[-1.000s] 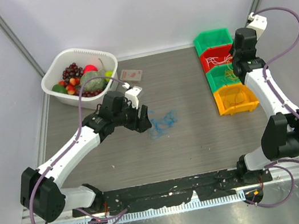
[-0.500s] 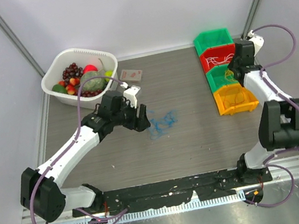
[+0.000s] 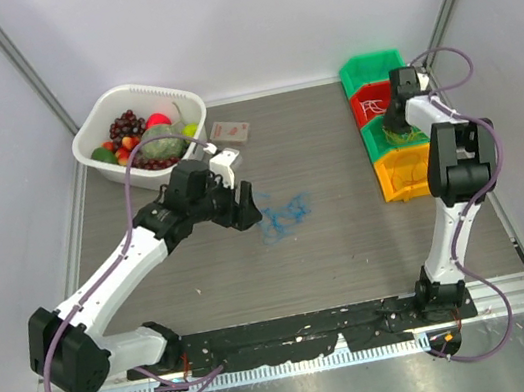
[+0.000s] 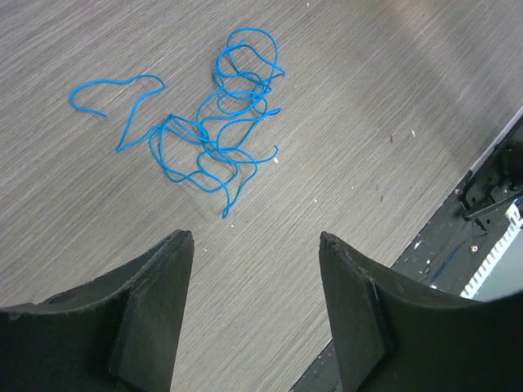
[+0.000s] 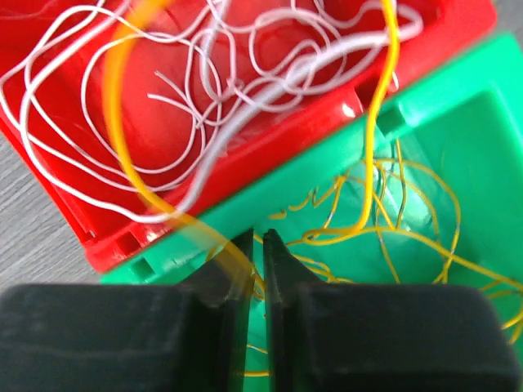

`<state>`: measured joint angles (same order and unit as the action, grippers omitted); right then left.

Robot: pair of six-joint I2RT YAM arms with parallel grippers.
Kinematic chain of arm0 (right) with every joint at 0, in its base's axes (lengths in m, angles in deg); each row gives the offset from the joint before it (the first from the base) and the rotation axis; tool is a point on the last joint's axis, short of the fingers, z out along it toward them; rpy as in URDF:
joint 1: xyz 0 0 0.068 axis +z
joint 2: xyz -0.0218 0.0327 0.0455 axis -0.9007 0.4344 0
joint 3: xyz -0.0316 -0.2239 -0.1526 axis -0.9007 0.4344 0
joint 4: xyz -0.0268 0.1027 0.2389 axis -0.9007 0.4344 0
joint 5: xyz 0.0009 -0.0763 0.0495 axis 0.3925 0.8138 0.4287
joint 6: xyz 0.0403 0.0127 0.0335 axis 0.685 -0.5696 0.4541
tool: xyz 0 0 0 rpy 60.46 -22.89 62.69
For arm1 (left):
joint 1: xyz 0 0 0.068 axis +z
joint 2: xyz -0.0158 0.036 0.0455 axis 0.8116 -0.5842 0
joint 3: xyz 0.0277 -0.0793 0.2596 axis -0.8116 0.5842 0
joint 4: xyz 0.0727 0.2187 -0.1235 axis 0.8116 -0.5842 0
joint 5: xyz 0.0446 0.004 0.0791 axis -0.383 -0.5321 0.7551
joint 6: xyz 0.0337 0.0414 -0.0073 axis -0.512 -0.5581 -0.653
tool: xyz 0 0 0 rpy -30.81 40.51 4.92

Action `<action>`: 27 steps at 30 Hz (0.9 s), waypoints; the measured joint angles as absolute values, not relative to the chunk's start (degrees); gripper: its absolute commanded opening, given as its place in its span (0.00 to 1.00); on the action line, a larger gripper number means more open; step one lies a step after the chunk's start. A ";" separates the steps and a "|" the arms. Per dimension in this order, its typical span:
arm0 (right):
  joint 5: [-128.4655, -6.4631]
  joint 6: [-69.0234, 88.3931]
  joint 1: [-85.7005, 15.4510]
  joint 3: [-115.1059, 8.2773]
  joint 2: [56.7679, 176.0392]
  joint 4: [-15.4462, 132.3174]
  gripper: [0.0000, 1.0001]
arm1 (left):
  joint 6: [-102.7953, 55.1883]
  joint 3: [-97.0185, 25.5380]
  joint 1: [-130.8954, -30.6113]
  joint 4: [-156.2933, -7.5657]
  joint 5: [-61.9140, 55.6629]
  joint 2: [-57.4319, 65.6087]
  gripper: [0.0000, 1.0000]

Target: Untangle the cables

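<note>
A tangled blue cable (image 4: pixel 214 139) lies loose on the table (image 3: pixel 350 231), seen also in the top view as the blue cable (image 3: pixel 284 214). My left gripper (image 4: pixel 255 238) hovers open just short of it with nothing between its fingers; in the top view this left gripper (image 3: pixel 249 208) is left of the tangle. My right gripper (image 5: pixel 258 237) is over the bins, shut on a yellow cable (image 5: pixel 122 139) that arcs across the red bin (image 5: pixel 270 143) and drops into the green bin (image 5: pixel 474 139). White cables (image 5: pixel 196 73) fill the red bin. From above, the right gripper (image 3: pixel 393 122) sits at the bin row.
A row of small bins stands at the right: green (image 3: pixel 371 67), red (image 3: pixel 365 109), green and orange (image 3: pixel 412 185). A white basket (image 3: pixel 94 134) of fruit sits at the back left, with a small card (image 3: pixel 231 132) beside it. A black rail (image 3: pixel 306 330) runs along the near edge.
The right arm has folded in and its wrist has come down over the red and green bins. The left arm has only shifted slightly; the blue cable has not moved.
</note>
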<state>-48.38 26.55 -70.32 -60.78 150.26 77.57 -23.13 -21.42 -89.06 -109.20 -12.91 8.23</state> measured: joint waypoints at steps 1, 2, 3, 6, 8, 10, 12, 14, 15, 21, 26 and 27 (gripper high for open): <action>-48.38 26.36 -70.32 -63.19 151.37 79.42 0.35 | -22.74 -21.37 -89.04 -109.20 -12.91 8.43 0.68; -48.36 25.98 -70.32 -65.11 151.98 81.37 0.39 | -22.21 -21.28 -89.04 -109.18 -12.89 8.54 0.68; -48.36 25.81 -70.32 -66.46 152.09 83.40 0.49 | -21.82 -21.13 -89.04 -109.16 -12.86 8.54 0.68; -47.62 25.50 -70.32 -70.11 151.59 89.59 0.62 | -20.03 -20.63 -89.02 -109.20 -12.62 7.57 0.66; -46.76 25.26 -70.23 -70.92 150.10 93.76 0.71 | -18.63 -20.63 -89.02 -109.05 -12.47 5.43 0.62; -45.89 25.07 -69.97 -70.88 147.72 97.61 0.79 | -17.12 -20.65 -89.02 -108.94 -12.08 2.57 0.61; -45.12 24.45 -69.55 -69.55 143.63 100.43 0.79 | -14.91 -20.74 -89.02 -108.90 -11.60 -1.43 0.59; -44.38 23.89 -68.59 -66.77 138.02 101.76 0.79 | -12.93 -20.78 -89.00 -108.79 -11.49 -5.63 0.59; -44.21 23.58 -67.87 -65.48 135.20 102.22 0.79 | -12.07 -20.80 -89.00 -108.74 -11.46 -7.20 0.58; -46.81 21.59 -52.42 -60.00 121.17 100.41 0.79 | -7.31 -20.89 -89.00 -106.08 -11.36 -15.07 0.45; -61.10 23.38 -38.65 -50.03 120.40 91.66 0.79 | -4.84 -23.49 -89.00 -103.10 -11.31 -19.77 0.00; -63.66 24.26 -37.31 -47.38 120.93 90.24 0.79 | -4.77 -24.15 -89.00 -103.08 -11.29 -20.36 0.00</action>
